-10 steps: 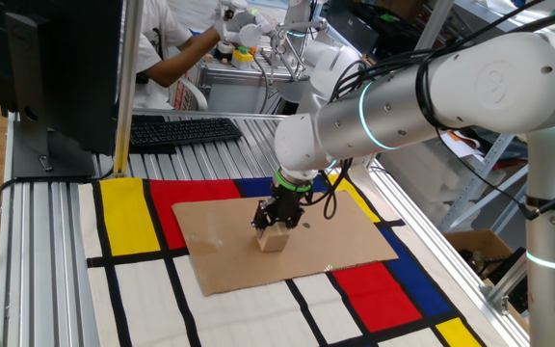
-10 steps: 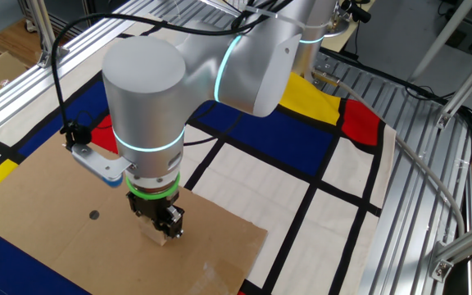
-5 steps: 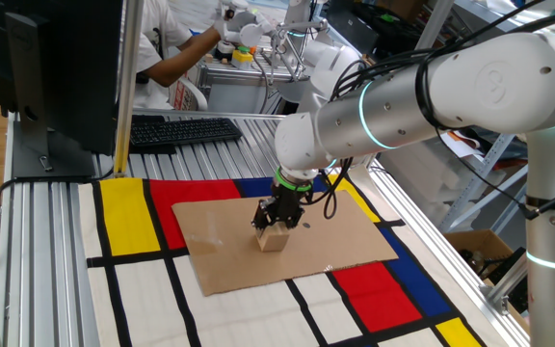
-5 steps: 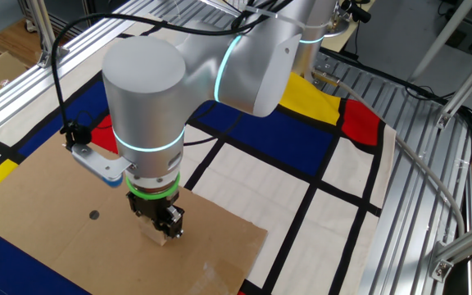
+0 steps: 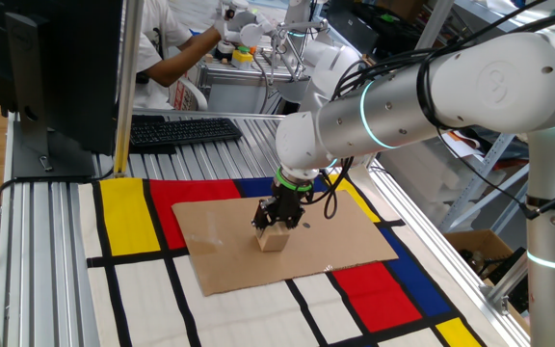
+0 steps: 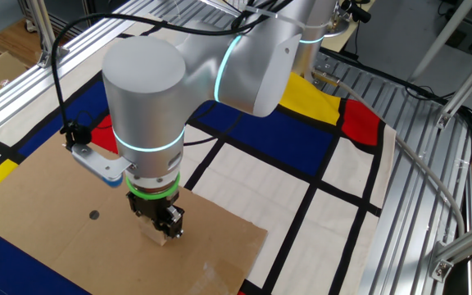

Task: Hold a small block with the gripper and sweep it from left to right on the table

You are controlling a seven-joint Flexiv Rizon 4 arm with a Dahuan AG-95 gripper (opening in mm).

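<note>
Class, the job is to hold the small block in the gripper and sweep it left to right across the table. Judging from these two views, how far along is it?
Done: the small black two-fingered gripper points straight down with its fingers at the light tan wooden cube, apparently gripping it. In hand: the cube sits on the flat brown cardboard sheet, near its middle. Left: how much of the sweep remains cannot be judged from these views.

Claw (image 6: 161, 227) pointing down, clamped on small block (image 6: 156, 236) atop cardboard sheet (image 6: 47, 213).

Small block (image 6: 156, 236) mostly hidden under end effector (image 6: 161, 223).
</note>
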